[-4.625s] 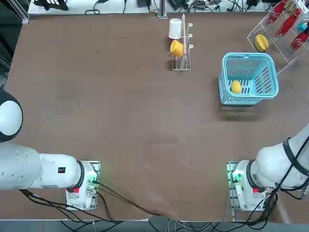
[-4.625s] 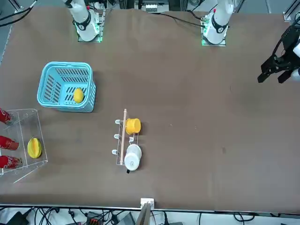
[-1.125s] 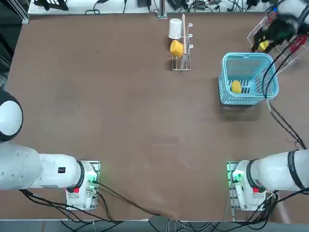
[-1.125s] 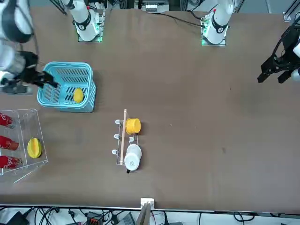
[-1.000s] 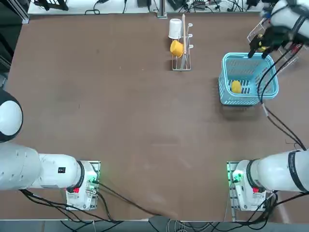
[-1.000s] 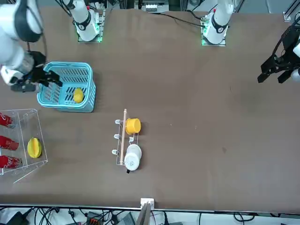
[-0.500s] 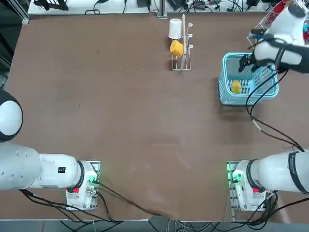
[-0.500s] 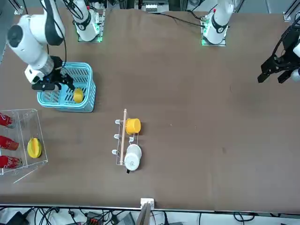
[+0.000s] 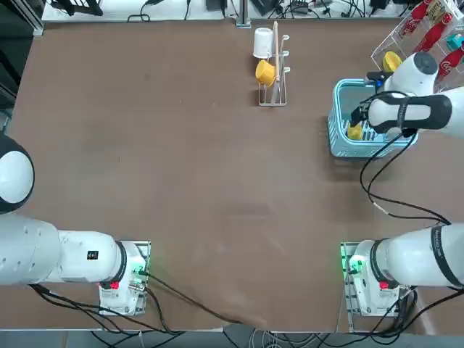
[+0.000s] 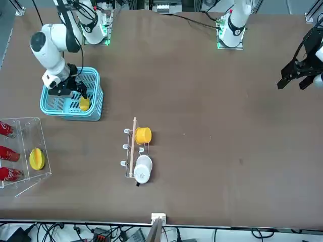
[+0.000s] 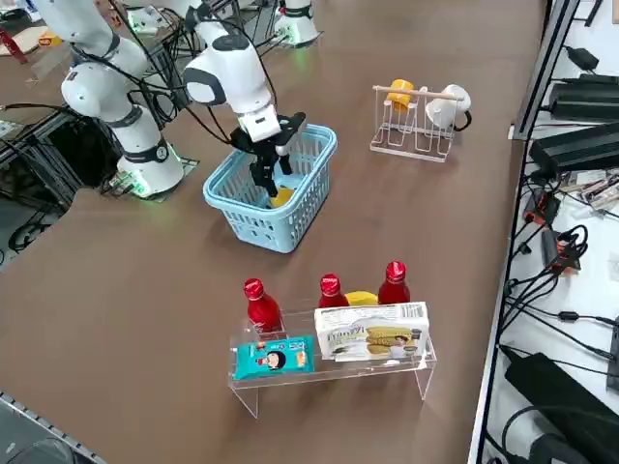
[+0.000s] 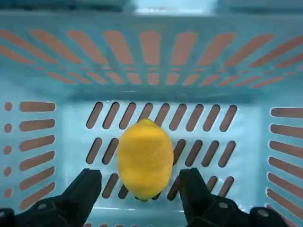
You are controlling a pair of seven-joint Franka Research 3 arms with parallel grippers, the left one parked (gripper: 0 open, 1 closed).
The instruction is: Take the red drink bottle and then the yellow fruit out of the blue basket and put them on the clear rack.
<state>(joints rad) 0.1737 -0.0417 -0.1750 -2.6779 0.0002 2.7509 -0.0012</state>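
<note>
The right gripper (image 12: 140, 189) was inside the basket (image 9: 341, 141) at upper right of the top view, fingers wide either side of the fruit (image 12: 145, 158), not touching. On the rack (image 11: 334, 372), three red bottles (image 11: 261, 305); label text was illegible.

The right arm reaches forward from its base and bends down at the wrist, so the hand (image 11: 267, 184) points steeply downward. The hand (image 12: 142, 189) is spread, its two black fingers (image 12: 83, 189) parted with a wide gap between them and their tips low. From overhead the hand (image 9: 357, 119) sits beneath the white wrist; from the front the hand (image 10: 75, 91) hangs below the forearm.
</note>
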